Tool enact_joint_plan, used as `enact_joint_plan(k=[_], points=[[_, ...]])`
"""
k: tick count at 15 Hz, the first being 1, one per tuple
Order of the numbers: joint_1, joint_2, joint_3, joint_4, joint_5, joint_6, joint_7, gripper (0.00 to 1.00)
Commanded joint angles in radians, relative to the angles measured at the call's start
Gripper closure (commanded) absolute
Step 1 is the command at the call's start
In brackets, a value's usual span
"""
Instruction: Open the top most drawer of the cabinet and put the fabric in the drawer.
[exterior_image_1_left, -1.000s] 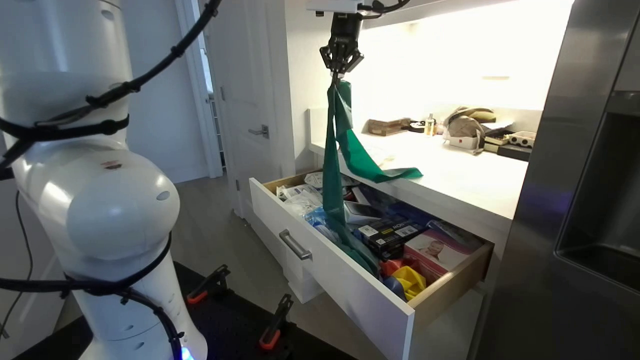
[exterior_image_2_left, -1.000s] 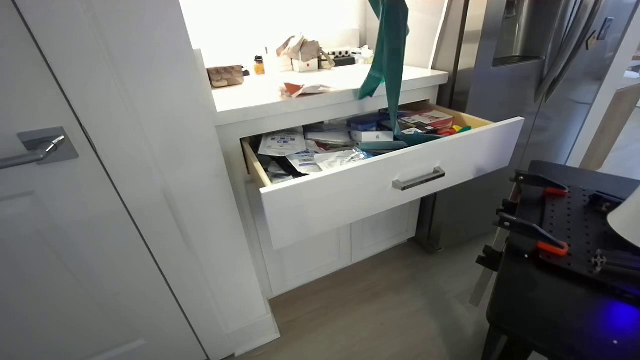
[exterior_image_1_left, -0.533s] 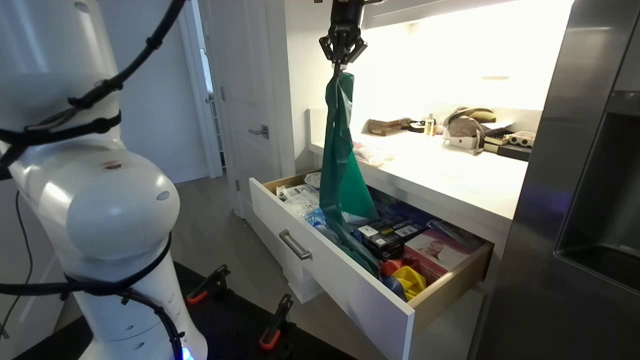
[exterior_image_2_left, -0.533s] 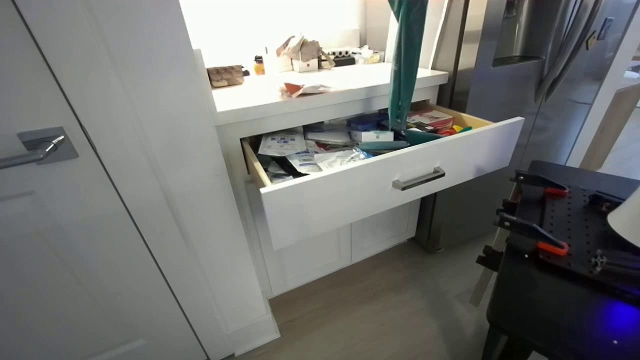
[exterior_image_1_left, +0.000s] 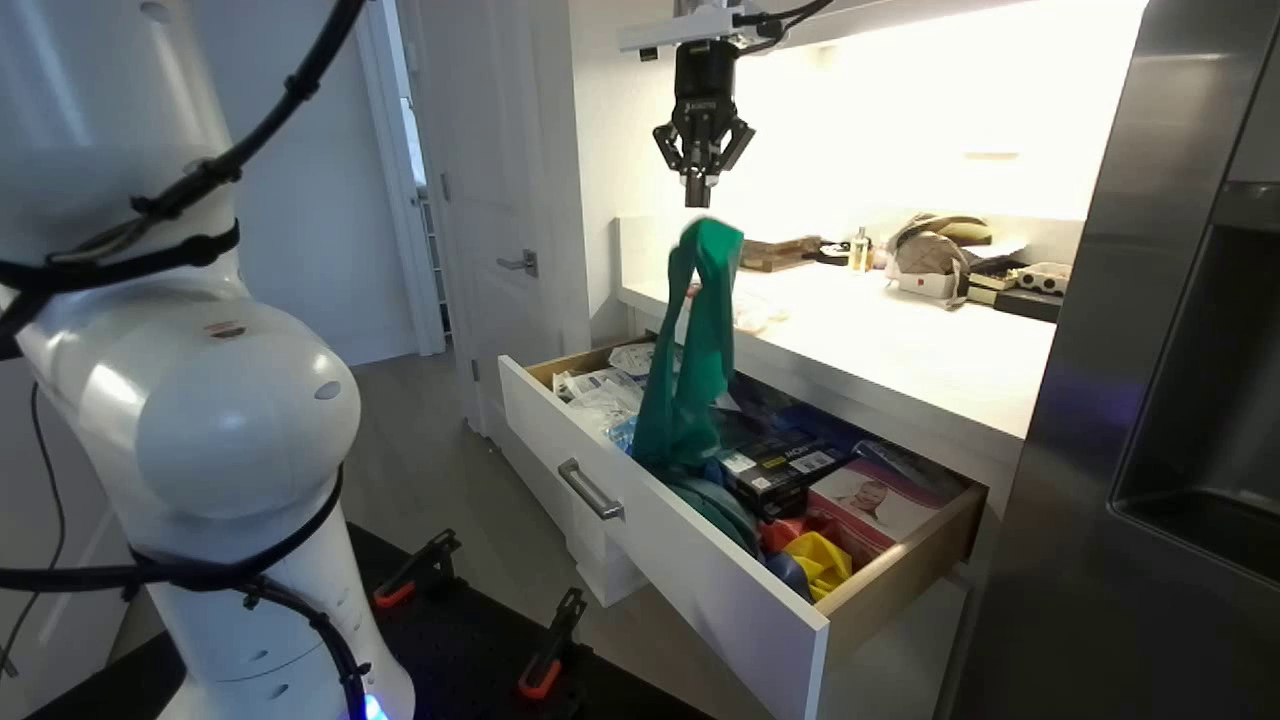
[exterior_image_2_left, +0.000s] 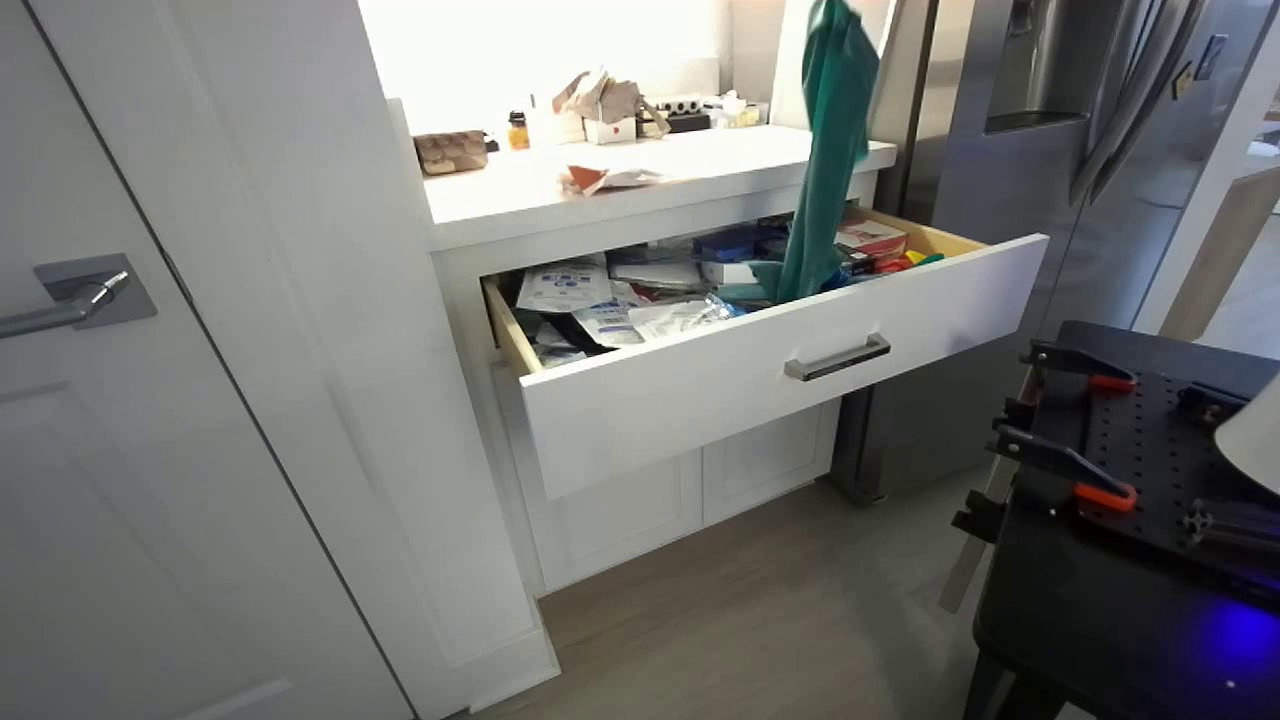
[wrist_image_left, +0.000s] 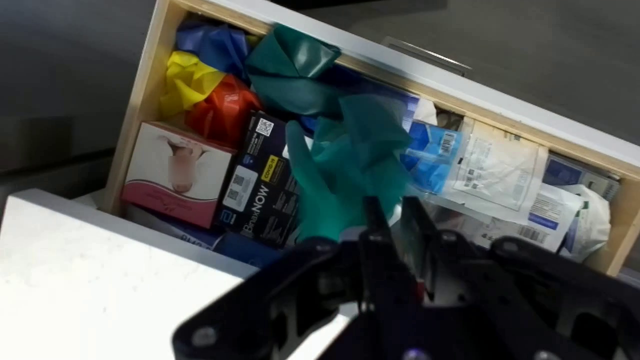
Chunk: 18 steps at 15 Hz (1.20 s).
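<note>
Your gripper (wrist_image_left: 391, 204) is barely parted w/ nothing in it; fabric (exterior_image_1_left: 710, 345) is loose just below, lower end in the drawer (exterior_image_1_left: 690, 570). B/c its top's unsupported, it cd flop over the drawer's front or onto the counter (exterior_image_1_left: 900, 370).

Cannot follow the fabric (exterior_image_2_left: 832, 150) below the tool (wrist_image_left: 392, 202) to its top in an exterior view, cropped by the upper edge, nor see beneath its folds. In the wrist view, cannot read tiny print on packets (wrist_image_left: 492, 175) right of the tool.
</note>
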<state>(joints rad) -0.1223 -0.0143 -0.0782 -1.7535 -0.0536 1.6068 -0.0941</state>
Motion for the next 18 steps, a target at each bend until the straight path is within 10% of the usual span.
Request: enact_joint_plan(k=[1,8,18], points=[[0.018,-0.049,0.001,-0.119,-0.093,0.124,0.020,0.50],[0.020,-0.055,0.000,-0.195,-0.173,0.229,0.035,0.01],[0.030,-0.086,0.008,-0.240,-0.200,0.300,0.063,0.00]])
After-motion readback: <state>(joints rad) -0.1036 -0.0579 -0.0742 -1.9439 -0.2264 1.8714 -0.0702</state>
